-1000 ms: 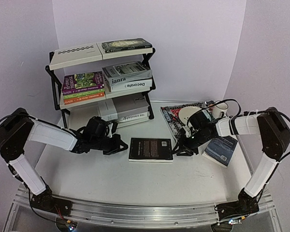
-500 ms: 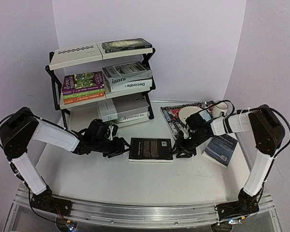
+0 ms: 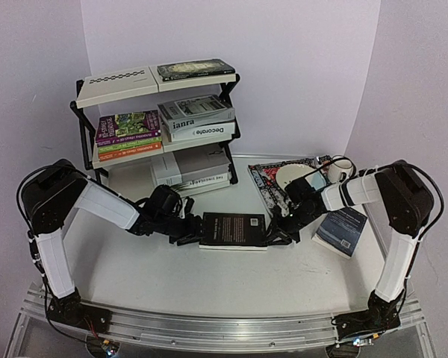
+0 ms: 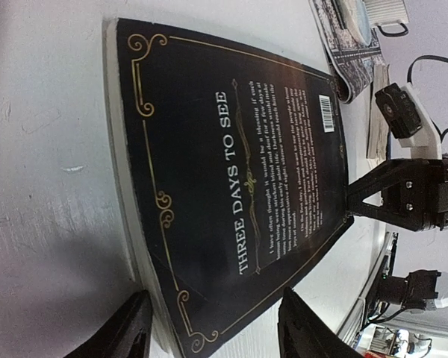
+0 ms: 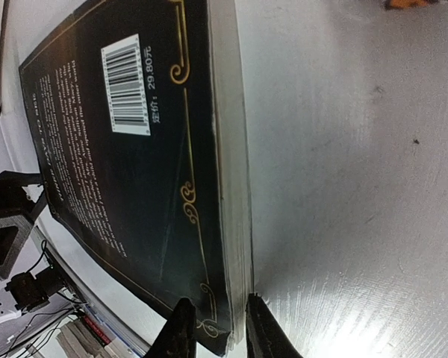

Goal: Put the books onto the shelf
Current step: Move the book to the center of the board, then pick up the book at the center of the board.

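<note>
A black book [image 3: 233,230] titled "Three Days to See" [image 4: 231,171] lies flat on the table in front of the shelf [image 3: 116,86]. My left gripper [image 3: 190,231] is at the book's left edge, open, with its fingers [image 4: 123,332] on either side of one corner. My right gripper [image 3: 278,233] is at the opposite edge, its fingertips [image 5: 181,332] pinched on the corner of the cover and pages [image 5: 235,186]. A dark blue book [image 3: 342,231] lies on the table to the right. Several books fill the shelf, among them "ianra" [image 3: 198,112] and "Decorate" [image 3: 201,132].
A patterned placemat [image 3: 272,179] carrying a white dish [image 3: 293,176] and a mug [image 3: 337,168] sits behind the right gripper. Colourful paperbacks [image 3: 128,134] occupy the middle tier's left side. A dark book [image 3: 196,69] lies on the top tier.
The left gripper moved right to the black book's edge and opened around its corner. The right gripper slid left to the book's other edge and closed on its corner.
</note>
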You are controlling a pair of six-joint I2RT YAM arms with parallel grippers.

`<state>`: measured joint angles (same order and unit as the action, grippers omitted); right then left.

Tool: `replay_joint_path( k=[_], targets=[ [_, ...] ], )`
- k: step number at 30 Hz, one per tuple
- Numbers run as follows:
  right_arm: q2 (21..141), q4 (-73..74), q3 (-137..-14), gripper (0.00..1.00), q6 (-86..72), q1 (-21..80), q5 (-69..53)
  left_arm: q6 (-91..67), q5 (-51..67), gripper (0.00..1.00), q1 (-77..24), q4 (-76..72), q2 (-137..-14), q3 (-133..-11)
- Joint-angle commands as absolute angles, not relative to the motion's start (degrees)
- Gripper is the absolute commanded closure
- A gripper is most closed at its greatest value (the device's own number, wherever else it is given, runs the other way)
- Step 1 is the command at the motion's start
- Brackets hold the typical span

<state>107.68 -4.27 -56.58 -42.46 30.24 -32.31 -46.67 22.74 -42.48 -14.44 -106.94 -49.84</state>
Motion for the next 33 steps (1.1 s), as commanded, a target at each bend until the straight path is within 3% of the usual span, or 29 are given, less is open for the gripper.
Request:
replay_joint_path(
  k=[1,3,5,8,9,10,13,19,22,27,33],
  targets=[
    [107.4,-3.7,-57.4,0.78,-43.0,30.5,-35.2,-47.4,26.7,0.43,-42.9,-16.0,-109.3,-53.5],
    [107.0,-3.8,-57.1,0.79,-43.0,30.5,-35.3,-47.6,27.3,0.44,-43.0,-16.0,-109.9,-54.2],
    [106.7,-3.8,-56.9,0.81,-42.9,30.5,-35.4,-47.7,27.6,0.52,-43.0,-16.0,-110.1,-54.5],
    [106.4,-3.8,-56.5,0.82,-42.8,30.5,-35.5,-47.3,27.9,0.88,-43.0,-16.0,-110.0,-55.1],
    [106.3,-3.8,-56.3,0.83,-42.7,30.5,-35.4,-47.1,28.1,0.97,-43.0,-16.0,-109.9,-55.4],
    [106.1,-3.8,-56.2,0.83,-42.7,30.5,-35.2,-47.0,28.3,0.99,-43.0,-16.0,-109.8,-55.5],
    [105.6,-3.6,-55.9,0.79,-42.4,30.5,-34.6,-46.5,28.4,1.0,-43.0,-16.0,-109.2,-55.4],
    [102.6,0.3,-56.4,0.54,-40.1,30.0,-29.9,-46.4,28.6,1.0,-41.7,-15.7,-104.5,-53.0],
    [100.7,2.2,-56.2,0.48,-39.0,29.1,-29.0,-45.9,29.4,1.0,-41.2,-15.5,-101.7,-51.9],
    [98.0,3.4,-58.1,0.24,-33.2,28.5,-29.0,-41.1,32.2,1.0,-41.2,-15.3,-97.5,-51.2],
    [93.8,8.1,-65.5,0.18,-14.7,28.5,-35.2,-31.2,35.4,1.0,-41.4,-11.6,-92.8,-50.4]
  ],
)
